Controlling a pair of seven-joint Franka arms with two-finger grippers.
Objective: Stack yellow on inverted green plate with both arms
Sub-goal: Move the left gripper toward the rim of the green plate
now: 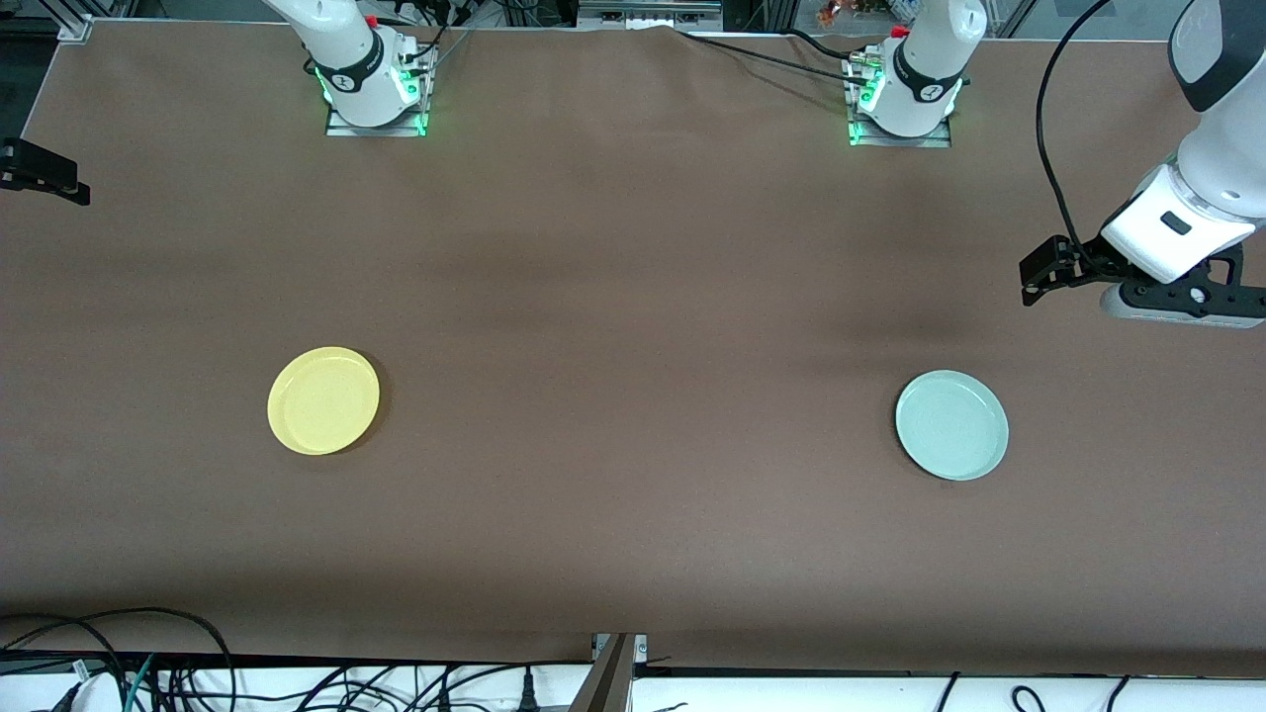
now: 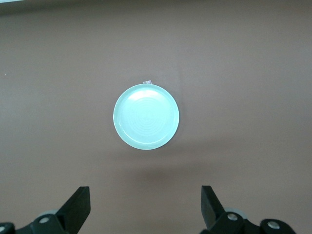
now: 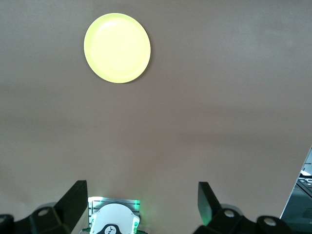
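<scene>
On the brown table (image 1: 633,297), lying rim-up and well apart: yellow (image 1: 323,400) toward the right arm's end, green plate (image 1: 951,424) toward the left arm's. Hanging high over the table, left gripper (image 2: 146,204), fingers spread wide, gripping nothing. Showing only at the front view's edge, right gripper (image 3: 142,204); gaping empty in its wrist view, above its own arm's base (image 3: 114,219).

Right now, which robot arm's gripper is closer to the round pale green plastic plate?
The left. The left gripper hangs open in the air by the round pale green plastic plate, at the left arm's end. The right gripper is open, high near its own base.
</scene>
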